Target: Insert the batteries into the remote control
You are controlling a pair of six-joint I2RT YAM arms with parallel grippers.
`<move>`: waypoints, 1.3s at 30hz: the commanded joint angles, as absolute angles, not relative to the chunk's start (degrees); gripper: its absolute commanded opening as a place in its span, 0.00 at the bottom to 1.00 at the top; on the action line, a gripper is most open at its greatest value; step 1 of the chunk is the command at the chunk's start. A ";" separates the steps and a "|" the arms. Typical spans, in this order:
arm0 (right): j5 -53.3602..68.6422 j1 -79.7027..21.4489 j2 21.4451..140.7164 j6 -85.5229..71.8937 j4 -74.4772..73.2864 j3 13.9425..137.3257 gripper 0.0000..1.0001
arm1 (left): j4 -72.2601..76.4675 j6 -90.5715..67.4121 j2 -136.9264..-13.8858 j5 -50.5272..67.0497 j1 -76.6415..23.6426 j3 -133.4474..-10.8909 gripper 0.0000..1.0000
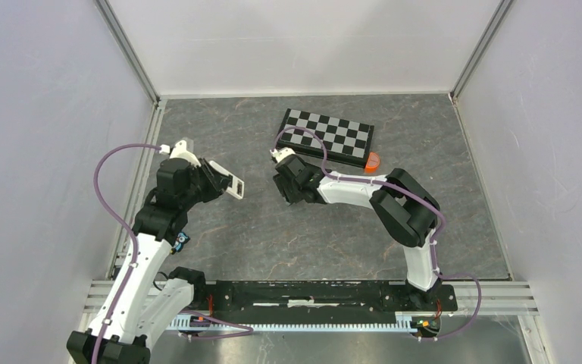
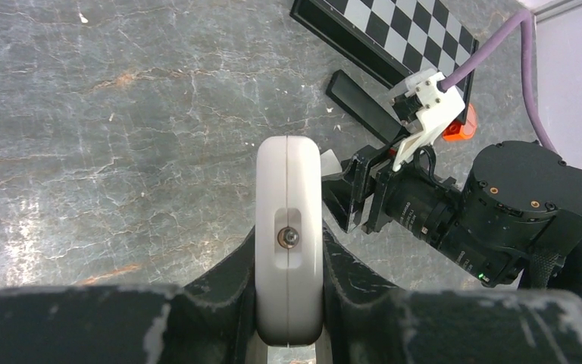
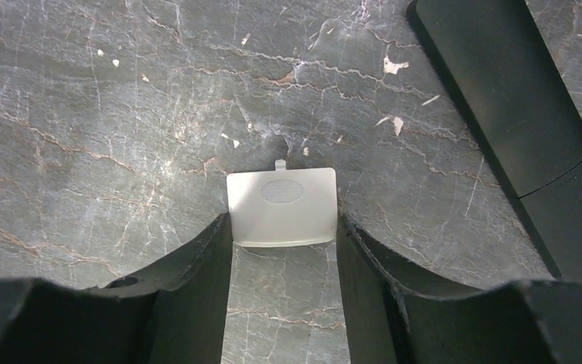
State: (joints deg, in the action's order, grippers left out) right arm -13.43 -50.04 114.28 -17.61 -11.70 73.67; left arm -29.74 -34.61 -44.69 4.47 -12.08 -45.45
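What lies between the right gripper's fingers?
A small white cover lying flat on the table, its side edges at both fingers; the right wrist view shows it.

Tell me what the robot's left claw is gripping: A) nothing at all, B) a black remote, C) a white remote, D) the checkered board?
C: the left gripper is clamped on both sides of a white remote, seen end-on in its wrist view.
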 commanded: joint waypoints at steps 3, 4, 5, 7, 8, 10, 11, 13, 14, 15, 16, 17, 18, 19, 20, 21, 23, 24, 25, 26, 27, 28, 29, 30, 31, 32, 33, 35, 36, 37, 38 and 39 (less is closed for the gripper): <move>-15.81 -50.19 108.04 -15.16 -10.04 69.31 0.49 | -24.31 -34.75 -47.36 12.16 -11.78 -43.30 0.02; -15.63 -50.06 106.04 -14.37 -9.06 67.37 0.48 | -23.34 -35.09 -48.20 13.60 -11.78 -42.76 0.02; -15.43 -50.02 104.33 -13.69 -7.96 64.93 0.48 | -22.35 -35.51 -49.09 15.45 -11.78 -42.06 0.02; -15.14 -49.88 100.26 -12.26 -5.32 59.99 0.47 | -20.01 -36.93 -51.25 18.73 -11.84 -40.74 0.02; -14.51 -49.83 98.65 -10.84 -4.47 57.64 0.47 | -17.84 -37.80 -52.17 20.35 -11.93 -39.60 0.02; -13.70 -49.88 94.21 -8.45 -2.27 52.78 0.46 | -13.29 -39.51 -54.86 23.57 -12.11 -37.75 0.02; -13.29 -49.77 92.56 -7.11 -1.04 50.21 0.46 | -11.18 -39.83 -56.51 25.54 -12.44 -37.28 0.02; -12.44 -49.76 88.54 -4.61 0.40 46.03 0.46 | -8.75 -39.83 -61.33 28.33 -14.06 -37.29 0.02; -11.62 -49.54 86.74 -3.31 1.80 44.13 0.46 | -7.18 -39.81 -63.49 29.28 -15.38 -37.42 0.02; -10.48 -49.33 85.12 -2.44 2.45 42.17 0.46 | -5.56 -40.11 -65.94 29.69 -17.38 -37.43 0.02; -9.45 -49.10 83.72 -1.52 3.07 40.71 0.46 | -3.24 -40.71 -67.85 29.86 -19.12 -37.35 0.02; -8.21 -49.06 82.36 -0.95 3.52 39.24 0.46 | -0.76 -41.21 -70.19 30.05 -21.15 -37.29 0.02; -7.61 -49.02 81.22 -0.96 3.88 38.17 0.46 | 0.69 -41.68 -72.10 29.79 -22.66 -37.46 0.02; -6.64 -49.03 80.03 -1.09 3.91 37.69 0.46 | 3.01 -42.19 -74.27 29.58 -23.98 -37.45 0.02; -5.57 -49.04 79.18 -1.09 3.89 37.32 0.46 | 4.34 -42.47 -75.79 29.42 -24.86 -37.52 0.02; -5.19 -49.04 78.12 -1.26 3.63 37.04 0.45 | 5.60 -42.54 -77.16 28.89 -25.31 -37.42 0.02; -4.32 -49.05 75.75 -0.98 3.28 36.14 0.44 | 7.95 -42.33 -78.57 27.57 -25.91 -36.51 0.02; -3.49 -49.05 74.46 -0.75 3.25 35.63 0.43 | 9.22 -42.30 -79.38 27.42 -26.09 -36.20 0.02; -2.45 -49.04 73.42 -0.55 3.39 35.05 0.43 | 10.55 -42.28 -79.90 27.72 -26.27 -35.73 0.02; -1.42 -49.04 72.31 -0.52 3.82 34.39 0.43 | 12.97 -42.49 -80.36 27.86 -26.69 -35.10 0.02; -0.45 -49.05 71.49 -0.48 4.47 33.67 0.43 | 15.01 -42.89 -80.66 27.71 -27.24 -34.08 0.02; -0.18 -49.04 70.74 -0.52 5.03 33.31 0.43 | 17.91 -43.37 -80.74 27.54 -27.76 -33.05 0.02; 1.81 -49.04 70.18 -0.49 5.49 32.94 0.42 | 20.60 -43.73 -80.65 27.28 -28.31 -31.80 0.02; 2.53 -49.04 69.88 -0.46 6.47 32.52 0.42 | 22.58 -43.97 -80.42 26.83 -28.78 -30.84 0.02; 3.29 -49.06 69.53 -0.51 7.18 32.07 0.42 | 24.34 -44.16 -80.11 26.18 -29.24 -29.80 0.02; 4.02 -49.04 69.23 -0.50 8.18 31.72 0.42 | 25.98 -44.41 -79.77 25.89 -29.41 -28.78 0.02; 4.74 -49.06 68.85 -0.48 9.38 31.05 0.42 | 27.51 -44.87 -79.26 25.64 -29.61 -28.08 0.02; 5.50 -49.04 68.71 -0.46 11.01 30.30 0.42 | 29.81 -45.94 -78.48 25.23 -29.83 -26.72 0.02; 5.89 -49.05 68.78 -0.45 11.59 30.07 0.42 | 30.96 -46.57 -78.17 25.08 -29.88 -26.14 0.02; 6.06 -49.04 68.96 -0.47 12.03 30.05 0.42 | 31.49 -47.09 -77.95 24.78 -29.88 -25.58 0.02; 6.32 -49.04 69.24 -0.46 12.38 30.10 0.42 | 32.17 -47.63 -77.79 24.57 -29.89 -25.11 0.02; 6.61 -49.05 69.61 -0.50 12.73 30.15 0.42 | 32.80 -48.16 -77.69 24.44 -29.95 -24.67 0.02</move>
State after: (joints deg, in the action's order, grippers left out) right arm 3.86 -49.23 69.97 -1.17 7.25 30.44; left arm 23.29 -44.21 -79.99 25.96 -29.76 -25.93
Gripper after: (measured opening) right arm 0.527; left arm 0.280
